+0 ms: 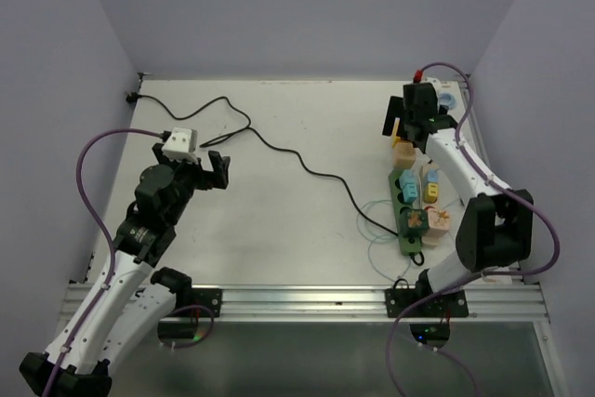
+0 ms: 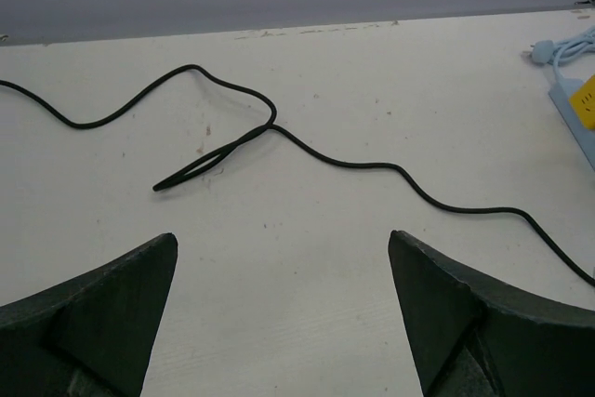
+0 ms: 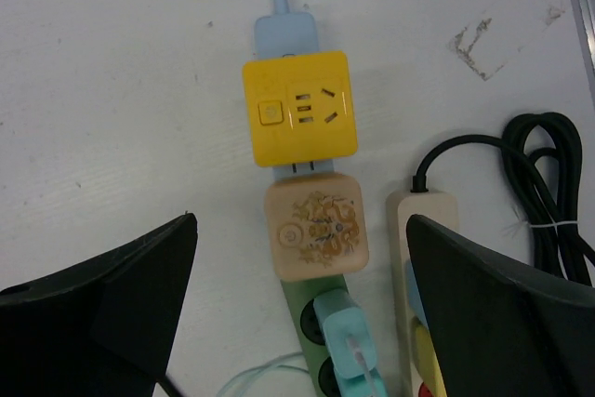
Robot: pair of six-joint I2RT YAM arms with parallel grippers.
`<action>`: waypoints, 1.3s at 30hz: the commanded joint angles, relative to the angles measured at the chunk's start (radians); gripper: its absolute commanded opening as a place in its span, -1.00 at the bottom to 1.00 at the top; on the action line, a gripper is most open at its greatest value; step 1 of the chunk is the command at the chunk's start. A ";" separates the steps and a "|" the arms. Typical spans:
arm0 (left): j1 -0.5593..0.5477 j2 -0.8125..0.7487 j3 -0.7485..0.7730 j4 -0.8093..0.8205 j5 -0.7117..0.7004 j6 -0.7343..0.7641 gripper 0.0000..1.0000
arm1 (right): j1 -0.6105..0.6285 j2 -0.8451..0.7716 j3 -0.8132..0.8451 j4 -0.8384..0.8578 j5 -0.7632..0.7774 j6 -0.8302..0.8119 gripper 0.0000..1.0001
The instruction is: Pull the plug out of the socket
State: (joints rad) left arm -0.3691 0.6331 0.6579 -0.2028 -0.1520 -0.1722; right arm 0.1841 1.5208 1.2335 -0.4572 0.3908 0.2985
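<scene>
The socket [image 3: 307,318], a dark green strip, enters the right wrist view from the bottom middle; in the top view the socket [image 1: 406,239] lies at the right of the table. A beige cube plug [image 3: 314,228] with a gold pattern sits on its far end. Just in front of the cube, a light teal plug [image 3: 349,341] is also in the strip. My right gripper [image 3: 299,225] hovers open over the beige cube, one finger on each side and apart from it. My left gripper [image 2: 282,239] is open over bare table at the left [image 1: 200,178], holding nothing.
A yellow cube [image 3: 299,107] sits on a light blue strip [image 3: 286,34] end to end with the socket. To the right lies a cream strip [image 3: 423,206] with a coiled black cord [image 3: 548,183]. A loose black cable [image 2: 353,165] runs across the table.
</scene>
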 commanded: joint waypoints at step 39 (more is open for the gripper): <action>-0.004 0.023 0.026 0.032 0.092 -0.009 1.00 | -0.179 0.342 0.261 0.026 -0.386 -0.153 -0.54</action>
State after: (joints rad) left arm -0.3691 0.6563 0.6579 -0.2012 -0.0635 -0.1726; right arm 0.0036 1.9121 1.4548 -0.4644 0.0593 0.1406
